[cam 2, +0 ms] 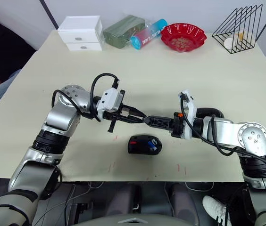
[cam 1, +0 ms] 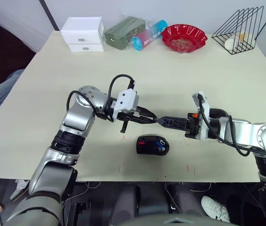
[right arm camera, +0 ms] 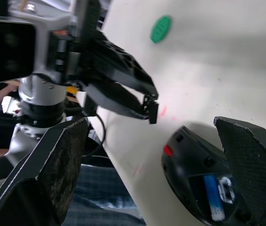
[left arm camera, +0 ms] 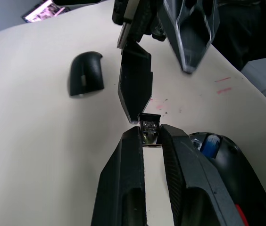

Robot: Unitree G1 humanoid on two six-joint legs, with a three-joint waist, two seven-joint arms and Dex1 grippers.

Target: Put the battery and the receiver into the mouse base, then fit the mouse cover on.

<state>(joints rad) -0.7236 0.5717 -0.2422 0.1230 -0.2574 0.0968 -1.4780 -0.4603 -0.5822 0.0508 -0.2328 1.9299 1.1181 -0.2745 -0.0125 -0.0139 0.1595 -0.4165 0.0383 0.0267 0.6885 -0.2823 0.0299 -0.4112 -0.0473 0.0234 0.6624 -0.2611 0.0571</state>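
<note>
The mouse base [cam 1: 153,144] lies open near the table's front edge, its red and blue parts showing. The battery [right arm camera: 213,197] sits inside it. Just above and behind the base, my left gripper [cam 1: 153,118] is shut on the receiver [left arm camera: 149,129], a small black and metal plug held at its fingertips. My right gripper [cam 1: 163,121] faces it tip to tip and stands open, its fingers [right arm camera: 57,160] spread wide on either side of the receiver without touching it. The mouse cover [left arm camera: 86,73] lies on the table further off, glossy side up.
Along the table's far edge stand a white drawer box [cam 1: 82,34], a green pack [cam 1: 123,32], a blue and pink bottle [cam 1: 149,34], a red bowl [cam 1: 184,37] and a black wire rack [cam 1: 241,30]. A person's leg [cam 1: 1,92] shows past the left edge.
</note>
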